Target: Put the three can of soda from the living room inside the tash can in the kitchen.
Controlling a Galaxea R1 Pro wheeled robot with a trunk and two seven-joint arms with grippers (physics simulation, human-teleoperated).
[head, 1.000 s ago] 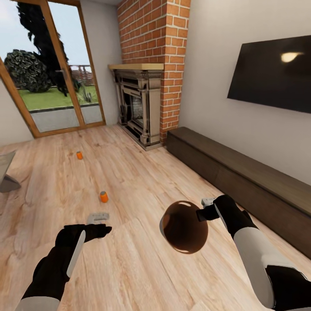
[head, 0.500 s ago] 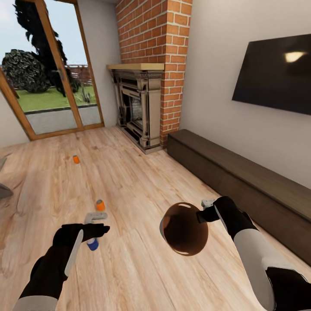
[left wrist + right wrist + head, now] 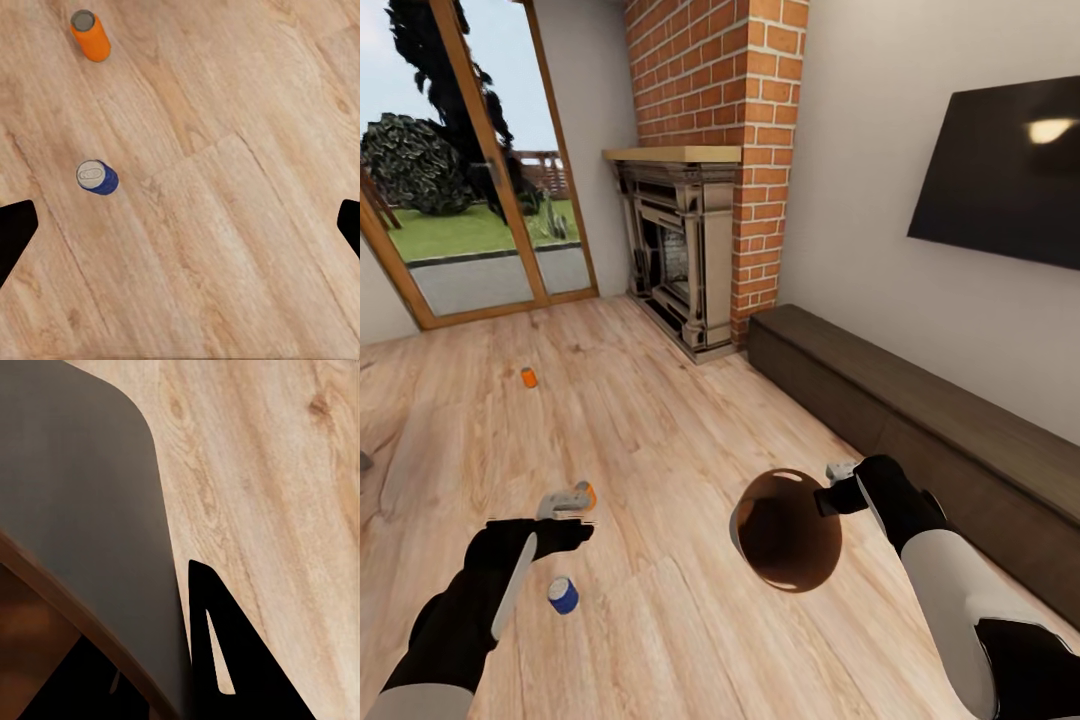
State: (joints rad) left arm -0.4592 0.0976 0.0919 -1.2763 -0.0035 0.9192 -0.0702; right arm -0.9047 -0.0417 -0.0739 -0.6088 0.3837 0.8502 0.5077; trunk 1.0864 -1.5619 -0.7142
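Two orange soda cans stand on the wood floor: the nearer can (image 3: 589, 492) (image 3: 91, 35) just beyond my left gripper (image 3: 565, 498), the farther can (image 3: 529, 377) toward the glass doors. The third orange can is out of view. In the left wrist view, my left gripper (image 3: 180, 225) is open and empty, high above the planks. The glossy brown trash can (image 3: 785, 530) hangs above the floor, tilted with its dark inside toward me. My right gripper (image 3: 838, 470) is shut on the bin's rim (image 3: 82, 510), one finger (image 3: 240, 675) on its outer wall.
A blue can (image 3: 563, 595) (image 3: 97, 177) stands on the floor under my left forearm. A long dark wood bench (image 3: 920, 420) runs along the right wall under the TV (image 3: 1000, 170). The brick fireplace (image 3: 690, 250) and glass doors (image 3: 470, 210) are ahead.
The whole view has moved forward and turned a little, so both orange cans sit nearer and further left. The blue can has come into view under my left arm. The bin stays held.
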